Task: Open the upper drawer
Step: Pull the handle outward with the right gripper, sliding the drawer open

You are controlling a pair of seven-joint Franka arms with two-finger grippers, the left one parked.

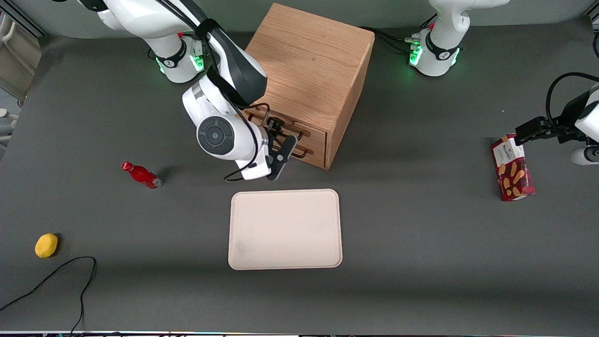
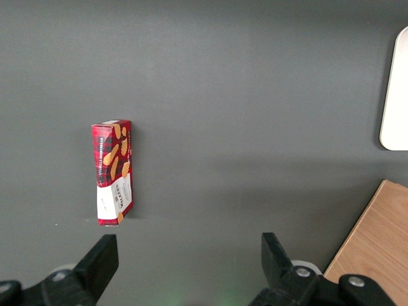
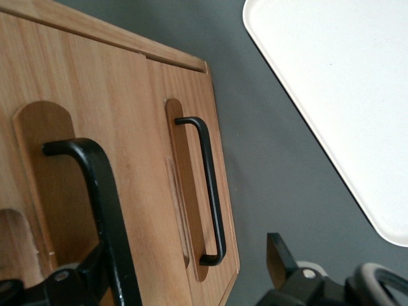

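A: Starting nearest the front camera, what sat before the cabinet?

B: A cream tray, nothing in it. Above it the gripper hovered at the cabinet's front, fingers spread, one finger alongside the upper drawer's handle, nothing pinched.

A: And the upper drawer?

B: Top of the cabinet's front, above the lower drawer, shut, contents hidden.

A: How would it handle?

B: Stiff oak, likely light, sliding straight out. I'd take the thin black wire handle mid-span; it looked slippery.
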